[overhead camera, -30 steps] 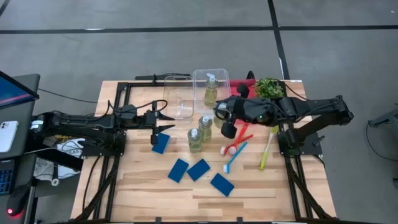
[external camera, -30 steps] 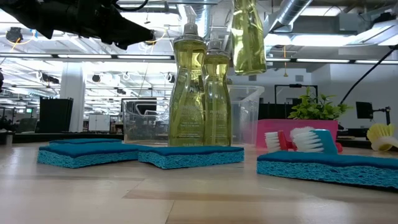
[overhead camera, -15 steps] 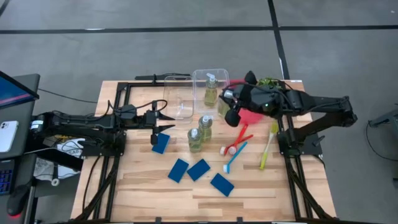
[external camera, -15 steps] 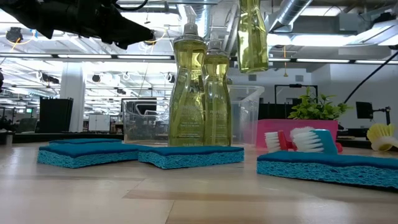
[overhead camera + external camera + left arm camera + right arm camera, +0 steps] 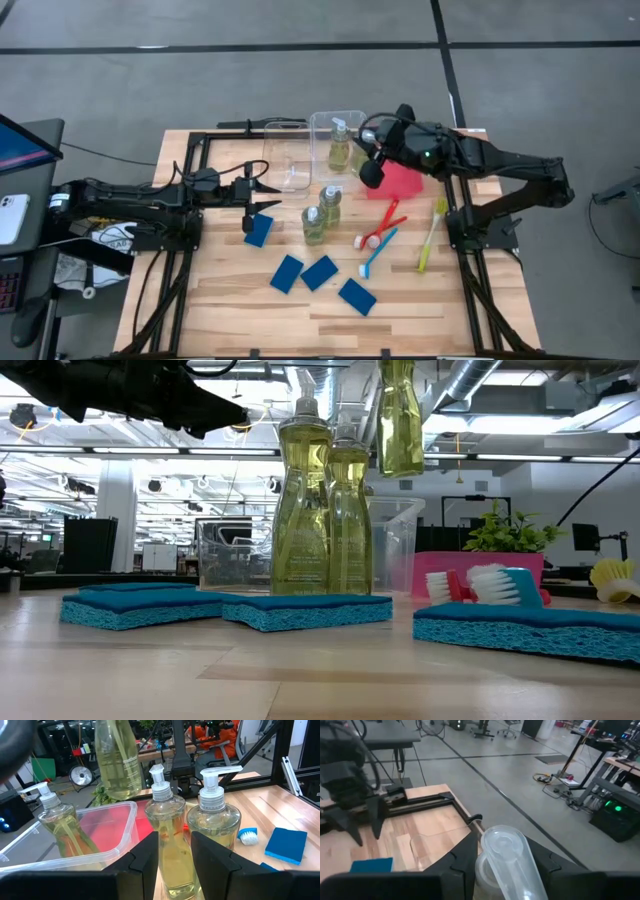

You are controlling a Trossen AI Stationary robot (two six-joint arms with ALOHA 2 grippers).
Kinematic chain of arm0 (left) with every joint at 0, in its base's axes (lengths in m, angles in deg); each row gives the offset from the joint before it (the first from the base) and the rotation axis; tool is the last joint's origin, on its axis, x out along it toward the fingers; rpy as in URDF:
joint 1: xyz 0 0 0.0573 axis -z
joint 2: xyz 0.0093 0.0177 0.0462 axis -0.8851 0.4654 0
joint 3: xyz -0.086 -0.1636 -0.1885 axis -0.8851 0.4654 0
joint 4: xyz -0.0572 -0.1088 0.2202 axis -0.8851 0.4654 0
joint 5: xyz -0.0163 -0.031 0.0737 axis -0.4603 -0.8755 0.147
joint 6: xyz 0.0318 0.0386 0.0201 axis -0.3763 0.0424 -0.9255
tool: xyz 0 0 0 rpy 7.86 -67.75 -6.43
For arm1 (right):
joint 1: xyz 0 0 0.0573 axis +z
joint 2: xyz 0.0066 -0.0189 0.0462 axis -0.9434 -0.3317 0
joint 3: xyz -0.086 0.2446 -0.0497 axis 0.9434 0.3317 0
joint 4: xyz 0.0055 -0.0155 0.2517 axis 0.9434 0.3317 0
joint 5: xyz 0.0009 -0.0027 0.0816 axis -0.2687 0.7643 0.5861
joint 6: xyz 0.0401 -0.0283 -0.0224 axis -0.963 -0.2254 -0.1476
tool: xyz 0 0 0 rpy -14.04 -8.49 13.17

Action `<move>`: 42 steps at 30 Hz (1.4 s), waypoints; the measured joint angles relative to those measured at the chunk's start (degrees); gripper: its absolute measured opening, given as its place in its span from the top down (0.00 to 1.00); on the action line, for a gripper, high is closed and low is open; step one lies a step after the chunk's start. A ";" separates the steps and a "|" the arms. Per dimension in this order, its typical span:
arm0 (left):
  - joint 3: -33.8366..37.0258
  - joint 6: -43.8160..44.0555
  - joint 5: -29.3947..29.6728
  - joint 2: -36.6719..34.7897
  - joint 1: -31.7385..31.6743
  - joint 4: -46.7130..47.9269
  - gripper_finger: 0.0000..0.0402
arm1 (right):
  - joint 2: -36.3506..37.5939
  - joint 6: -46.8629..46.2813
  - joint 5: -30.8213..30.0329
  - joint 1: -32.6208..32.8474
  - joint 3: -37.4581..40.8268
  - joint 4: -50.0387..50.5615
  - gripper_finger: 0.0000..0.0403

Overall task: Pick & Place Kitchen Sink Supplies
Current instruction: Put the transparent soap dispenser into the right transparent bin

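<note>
The right gripper (image 5: 368, 152) clamps a pump bottle (image 5: 400, 415) aloft, its pump head (image 5: 506, 851) visible only wrist-side; the left gripper (image 5: 262, 193) hangs open.

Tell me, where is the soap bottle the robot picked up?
In the high view, the right gripper holds the bottle in the air, beside the clear bin at the table's far edge.

Both arms matte black, chunky rounded joint housings, slim links. Right arm (image 5: 500, 160): small green light on wrist housing, possibly status LED. Left arm (image 5: 140, 197): black cables along links. Left gripper (image 5: 172, 852) fingers (image 5: 145, 857): black, flat, angular. Right gripper (image 5: 502, 857) fingers (image 5: 462, 860): same black.
</note>
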 joint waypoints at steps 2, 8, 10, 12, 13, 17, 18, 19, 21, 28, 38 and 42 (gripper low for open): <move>0.00 0.00 0.02 -0.01 0.00 -0.01 0.71 | -0.42 -0.13 0.97 -1.19 0.00 -0.70 0.74; 0.00 0.00 0.01 0.00 -0.02 -0.02 0.71 | -2.25 0.28 4.59 -4.86 0.00 -1.58 0.75; 0.00 0.01 0.00 0.00 -0.02 -0.02 0.71 | -2.40 0.20 5.83 -6.05 0.03 -1.25 0.75; 0.00 0.00 0.02 -0.01 -0.02 -0.02 0.71 | -2.53 -0.18 6.48 -6.99 0.09 -1.33 0.74; 0.00 0.00 0.00 -0.01 -0.02 -0.02 0.71 | -3.04 -0.15 6.52 -7.11 0.09 -1.56 0.74; 0.00 0.00 0.01 0.00 -0.02 -0.02 0.71 | -3.19 0.06 7.53 -7.78 0.09 -1.61 0.75; 0.00 0.00 0.01 -0.01 -0.02 -0.01 0.71 | -3.56 0.15 7.58 -7.91 0.09 -1.66 0.75; 0.00 0.00 0.00 -0.01 0.00 -0.02 0.71 | -3.87 0.29 7.55 -7.94 0.09 -1.66 0.75; -0.01 0.00 0.00 0.01 -0.01 -0.02 0.71 | -4.03 0.35 7.57 -8.14 0.09 -1.64 0.75; 0.00 0.00 0.00 0.01 -0.02 -0.02 0.71 | -6.95 0.29 7.89 -9.10 0.07 -2.12 0.75; 0.00 0.00 0.01 -0.01 -0.02 -0.02 0.71 | -11.33 -0.01 7.85 -9.49 0.07 -2.89 0.74; -0.01 0.00 0.00 0.00 -0.01 -0.02 0.71 | -12.47 -0.18 7.92 -9.42 0.07 -2.89 0.75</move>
